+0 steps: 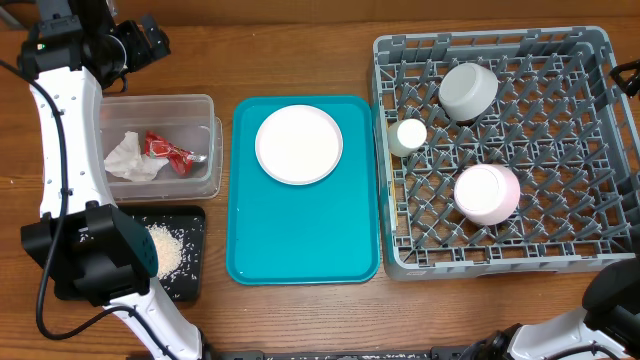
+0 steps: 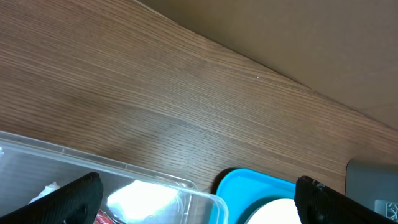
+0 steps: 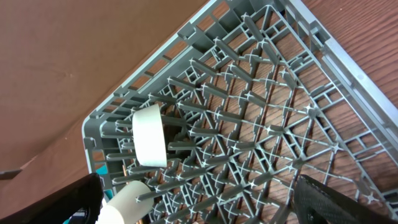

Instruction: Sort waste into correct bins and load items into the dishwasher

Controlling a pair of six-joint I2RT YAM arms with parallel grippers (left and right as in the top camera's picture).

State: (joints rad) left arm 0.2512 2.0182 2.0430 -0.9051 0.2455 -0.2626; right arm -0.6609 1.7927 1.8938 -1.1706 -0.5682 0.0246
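**Sorting step: one plate left on the teal tray, both pincers open and empty.**
Well left of the teal tray (image 1: 300,235), the left pincer (image 2: 198,186) hangs over the tabletop (image 2: 155,93) behind the tub (image 1: 160,98), jaws spread wide and gripping nothing. The tub, just left of the tray, holds the napkin (image 1: 128,160) and wrapper (image 1: 166,150). The black tray (image 1: 192,212), off the teal tray's near-left corner, carries the grains (image 1: 165,248). The plate (image 1: 298,145) lies flat on the teal tray's far half. Just right of the tray, the rack (image 1: 480,268) holds the cup (image 1: 410,135), bowl (image 1: 468,90) and dish (image 1: 487,193). At its far right edge, the right pincer (image 3: 196,190) is equally wide open and empty. The waste isn't all sorted yet, so the grains are probably the step in hand. The next move calls for a grip on the black tray's rim, then tipping it over the tub.
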